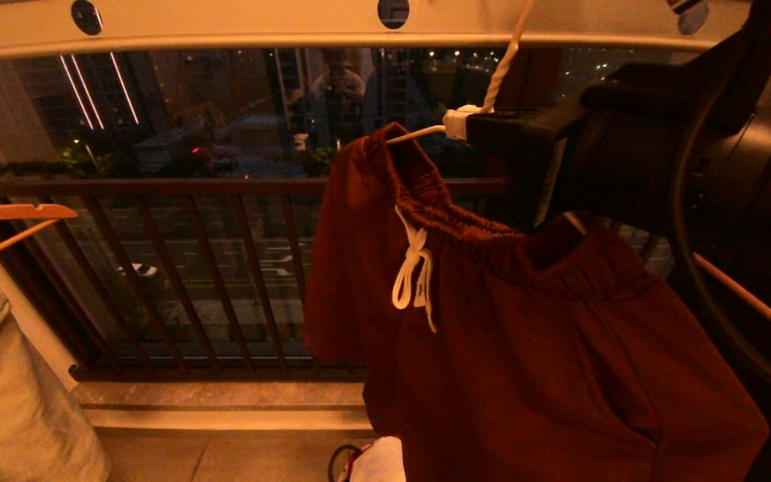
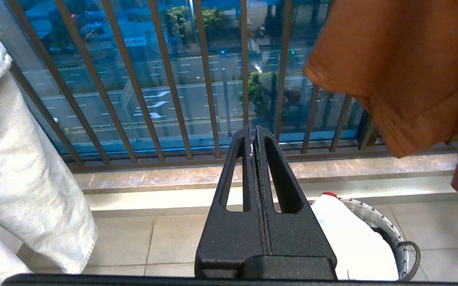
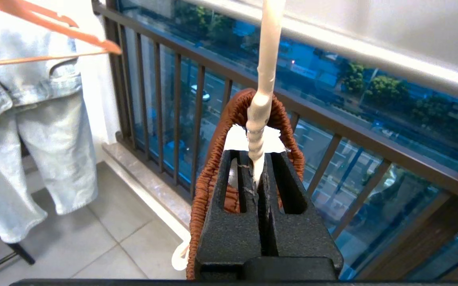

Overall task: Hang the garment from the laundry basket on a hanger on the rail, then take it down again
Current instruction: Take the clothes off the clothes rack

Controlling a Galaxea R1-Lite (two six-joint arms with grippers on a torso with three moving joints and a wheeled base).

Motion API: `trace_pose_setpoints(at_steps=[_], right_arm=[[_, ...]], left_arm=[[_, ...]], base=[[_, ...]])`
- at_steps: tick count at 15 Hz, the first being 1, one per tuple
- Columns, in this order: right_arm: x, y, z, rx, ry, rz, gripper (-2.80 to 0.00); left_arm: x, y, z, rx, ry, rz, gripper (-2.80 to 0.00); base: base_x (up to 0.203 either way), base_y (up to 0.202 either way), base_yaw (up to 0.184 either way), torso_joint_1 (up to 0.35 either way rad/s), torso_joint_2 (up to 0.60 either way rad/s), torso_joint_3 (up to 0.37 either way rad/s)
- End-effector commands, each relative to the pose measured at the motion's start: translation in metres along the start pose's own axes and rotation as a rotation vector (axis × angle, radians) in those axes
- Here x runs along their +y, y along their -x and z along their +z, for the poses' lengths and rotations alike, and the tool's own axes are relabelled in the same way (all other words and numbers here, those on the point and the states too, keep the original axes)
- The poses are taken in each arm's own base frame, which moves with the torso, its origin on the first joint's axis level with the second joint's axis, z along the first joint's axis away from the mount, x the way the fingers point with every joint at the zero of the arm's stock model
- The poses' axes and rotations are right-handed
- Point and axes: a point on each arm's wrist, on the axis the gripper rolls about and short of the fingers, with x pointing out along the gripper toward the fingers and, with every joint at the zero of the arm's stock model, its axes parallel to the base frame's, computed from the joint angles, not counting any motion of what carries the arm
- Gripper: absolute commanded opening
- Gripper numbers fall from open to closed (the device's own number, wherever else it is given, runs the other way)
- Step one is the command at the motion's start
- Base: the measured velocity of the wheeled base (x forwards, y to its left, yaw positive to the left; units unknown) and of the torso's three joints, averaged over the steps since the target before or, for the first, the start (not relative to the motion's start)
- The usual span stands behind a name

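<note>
Shorts hang below the right gripper, which is clamped on the hanger neck.

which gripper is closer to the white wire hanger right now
Right. The right gripper is shut on the hanger at its twisted neck, up by the rail, with the shorts on it. The left gripper is shut on nothing, low beside the basket, well away.
</note>
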Motion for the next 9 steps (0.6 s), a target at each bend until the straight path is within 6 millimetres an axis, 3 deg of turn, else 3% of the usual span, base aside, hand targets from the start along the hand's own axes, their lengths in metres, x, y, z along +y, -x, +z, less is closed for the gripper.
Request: trace_pose_setpoints(at_steps=[1, 9], right_arm=[[-0.001, 0.007, 0.001, -0.003, 0.0, 0.001, -2.8], [0.001, 0.024, 0.001, -0.007, -0.003, 0.028, -2.8]], left_arm=[[0.0, -0.001, -0.003, 0.013, -0.001, -0.002, -2.8], [0.0, -0.001, -0.003, 0.013, -0.001, -0.001, -2.8]], base=[[0.0, 0.0, 0.0, 0.0, 0.0, 0.0], [0.0, 0.0, 0.0, 0.0, 0.0, 0.0]])
